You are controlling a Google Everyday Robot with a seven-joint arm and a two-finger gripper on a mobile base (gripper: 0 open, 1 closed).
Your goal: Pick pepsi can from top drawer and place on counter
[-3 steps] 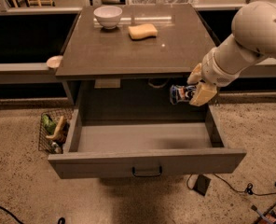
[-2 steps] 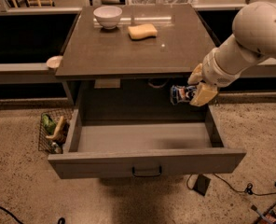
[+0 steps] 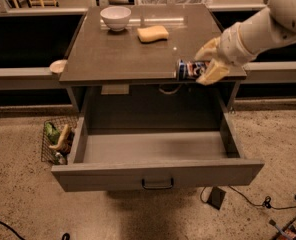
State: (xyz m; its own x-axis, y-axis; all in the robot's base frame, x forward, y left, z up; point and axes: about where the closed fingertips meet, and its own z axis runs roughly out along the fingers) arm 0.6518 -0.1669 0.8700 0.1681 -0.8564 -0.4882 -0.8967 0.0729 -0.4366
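One pepsi can (image 3: 187, 70), lying sideways, clamped in pincer (image 3: 204, 64) at front-right edge of surface (image 3: 118, 59), above open top drawer (image 3: 158, 171). My read: carry it inboard w/ clearance over the lip, short of sponge (image 3: 153, 33), lower till it rests, then release.

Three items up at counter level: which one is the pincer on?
The pepsi can, held on its side in the pincer at the front right edge of the counter. The white bowl and yellow sponge sit farther back, apart from it.
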